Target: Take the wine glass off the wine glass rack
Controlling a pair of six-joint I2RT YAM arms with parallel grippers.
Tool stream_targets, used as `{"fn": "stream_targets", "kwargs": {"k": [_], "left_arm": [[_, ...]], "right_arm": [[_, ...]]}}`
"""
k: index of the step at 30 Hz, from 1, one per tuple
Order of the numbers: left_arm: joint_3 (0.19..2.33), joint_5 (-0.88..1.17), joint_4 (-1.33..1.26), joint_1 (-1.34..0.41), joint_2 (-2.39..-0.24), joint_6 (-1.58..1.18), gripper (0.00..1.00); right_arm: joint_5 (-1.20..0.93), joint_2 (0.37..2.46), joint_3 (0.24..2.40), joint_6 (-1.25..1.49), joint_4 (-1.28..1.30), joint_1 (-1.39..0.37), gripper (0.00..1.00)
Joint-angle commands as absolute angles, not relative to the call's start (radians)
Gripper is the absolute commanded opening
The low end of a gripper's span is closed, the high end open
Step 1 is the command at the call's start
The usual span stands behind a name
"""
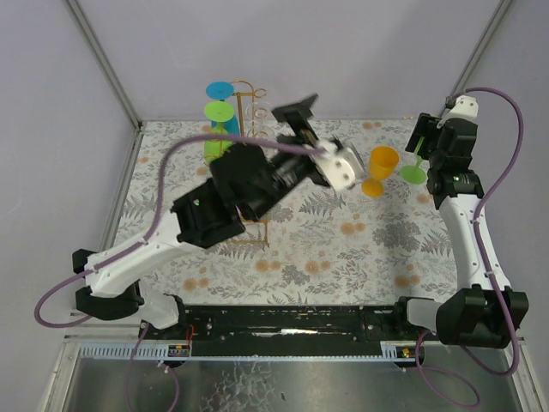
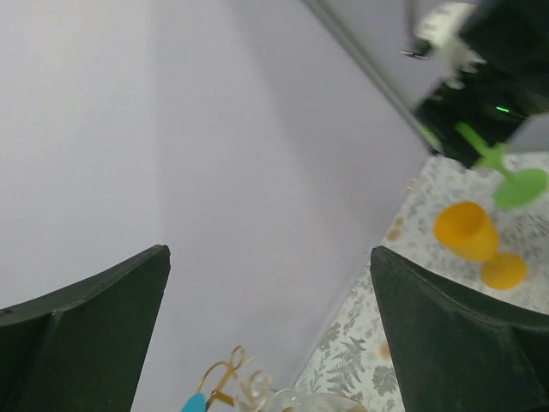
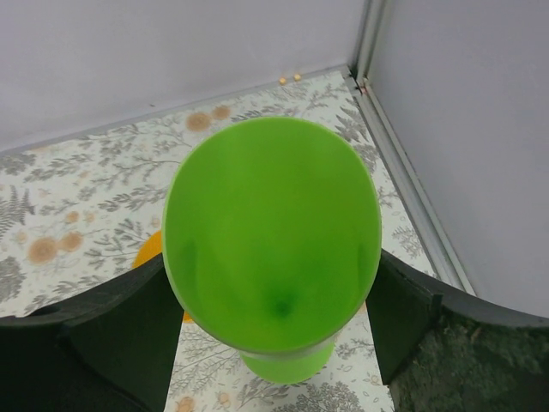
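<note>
Backdrop: pale lilac walls close in a desk covered with a leaf-and-flower print.
Rack: the gold wire wine glass rack stands at the back of the desk, left of centre, its lower frame partly hidden under the left arm.
On the rack: a blue glass and a lime glass hang on its left side, their feet showing as round discs. At least one clear glass hangs among the curled loops.
Orange wine glass: on the desk, well to the right of the rack and apart from it, apparently upright.
Green wine glass: off the rack, at the far right near the back wall, its stem and foot slanting down from the right arm. Whether the foot touches the desk I cannot tell.
Left end effector: fingers spread wide with nothing between them; it is moving fast, high above the desk, gripping nothing.
Right end effector: clamped on the bowl of the green wine glass, which fills the gap between the fingers.
Done, by my reading: two glasses are clear of the rack, one standing free and one in hand.
Left, by my reading: set the green wine glass down, then deal with the hanging glasses if they count.
</note>
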State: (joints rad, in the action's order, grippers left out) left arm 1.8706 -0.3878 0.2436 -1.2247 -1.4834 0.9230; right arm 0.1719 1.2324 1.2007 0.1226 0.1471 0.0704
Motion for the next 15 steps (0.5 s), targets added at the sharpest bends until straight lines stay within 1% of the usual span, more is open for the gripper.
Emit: {"fn": "stream_targets", "kwargs": {"k": [1,6,11,15], "left_arm": [[1.989,-0.348,0.252,-1.118,-1.438,0.783,1.00],[2.034,-0.308,0.278,-1.011,-1.396,0.704,1.00],[2.023,-0.272,0.302,-0.902,-1.359,0.609,1.00],[2.003,-0.263,0.325,-0.847,-1.336,0.536,1.00]], "right_arm": [[0.239,1.247,1.154,0.101,-0.005,0.102,0.79],[0.250,1.252,1.103,0.111,-0.080,0.137,0.79],[0.259,1.266,1.045,0.112,-0.176,0.149,0.79],[0.244,1.290,0.967,0.111,-0.298,0.149,0.79]]}}
